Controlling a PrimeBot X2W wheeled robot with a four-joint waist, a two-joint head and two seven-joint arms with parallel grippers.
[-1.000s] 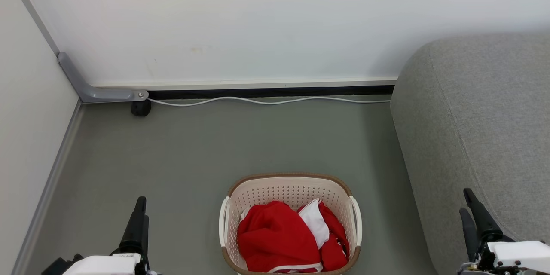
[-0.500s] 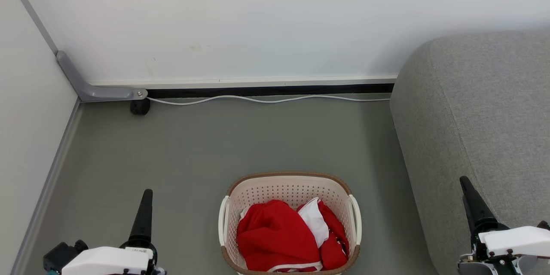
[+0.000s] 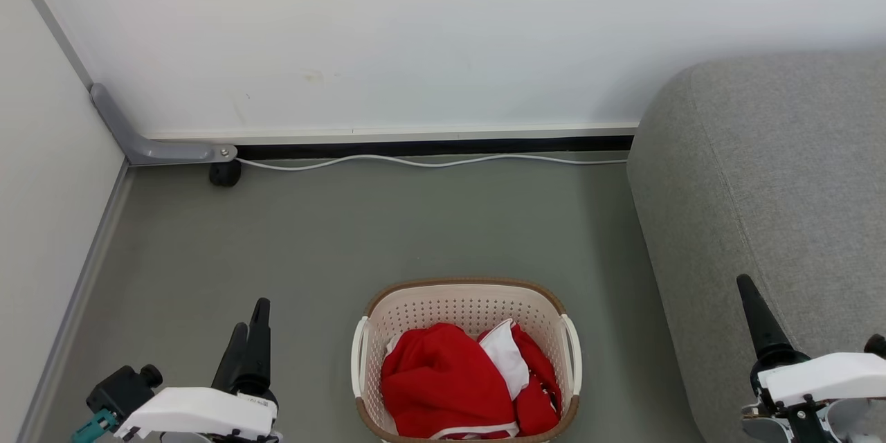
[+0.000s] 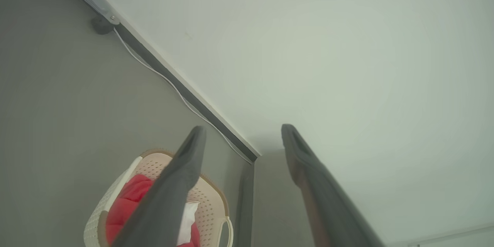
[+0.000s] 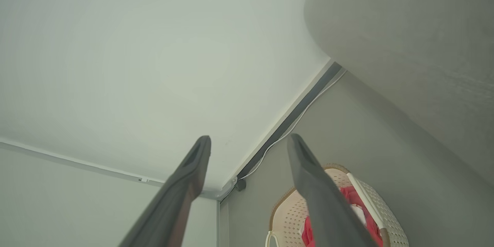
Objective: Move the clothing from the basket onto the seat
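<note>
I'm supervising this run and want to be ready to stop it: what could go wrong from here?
1. The clothing lies bunched in the basket; one pinch may lift a tangle that drops onto the floor short of the seat.
2. The basket stands free on the floor, so the open left gripper or right gripper reaching in might catch its perforated wall and drag or tip it.

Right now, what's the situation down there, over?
Left claw open, empty; right claw open, empty. Red-and-white fabric clothing heaped in cream perforated plastic basket. Light grey fabric sofa on the right; nothing between.
</note>
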